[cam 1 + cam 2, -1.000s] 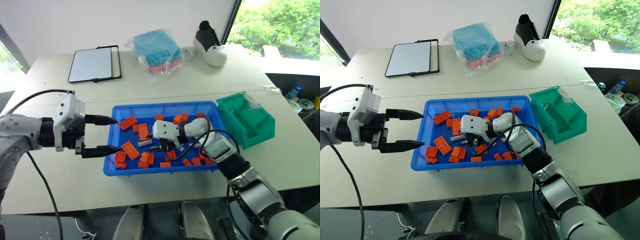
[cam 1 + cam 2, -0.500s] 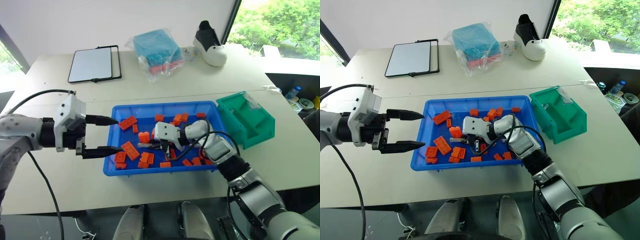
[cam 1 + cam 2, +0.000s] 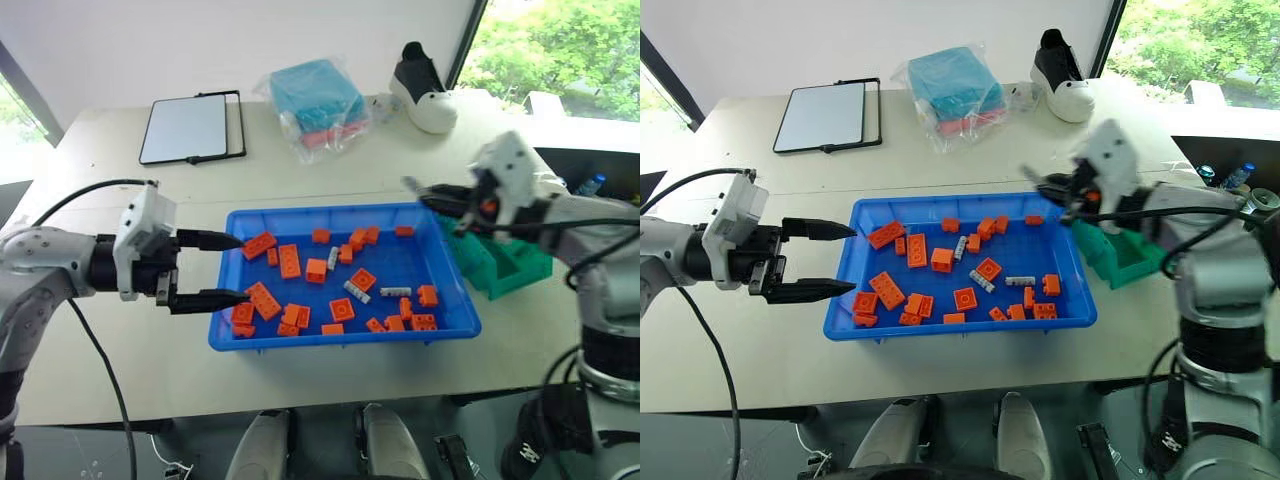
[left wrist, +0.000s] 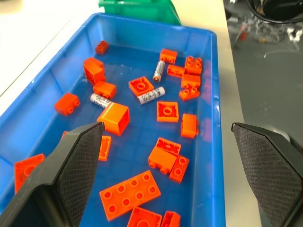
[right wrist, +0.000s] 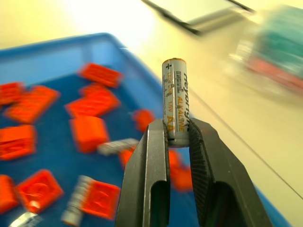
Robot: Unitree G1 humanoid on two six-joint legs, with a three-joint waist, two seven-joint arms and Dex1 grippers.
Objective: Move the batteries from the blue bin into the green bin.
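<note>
A pale table (image 3: 330,180) near a window carries the blue bin (image 3: 440,262), with the green bin (image 3: 515,262) just beside its right end. Orange bricks (image 3: 290,261) and three batteries (image 4: 151,94) are scattered in the blue bin. A fourth battery (image 5: 175,100) is pinched upright between the fingers of the right gripper (image 5: 177,137), which is held above the blue bin's right far corner, near the green bin. The left gripper (image 3: 222,269) is held at the blue bin's left edge with its fingers spread and nothing between them. A tablet (image 3: 183,128), a bagged bundle (image 3: 312,100) and a shoe (image 3: 425,88) lie at the far side.
</note>
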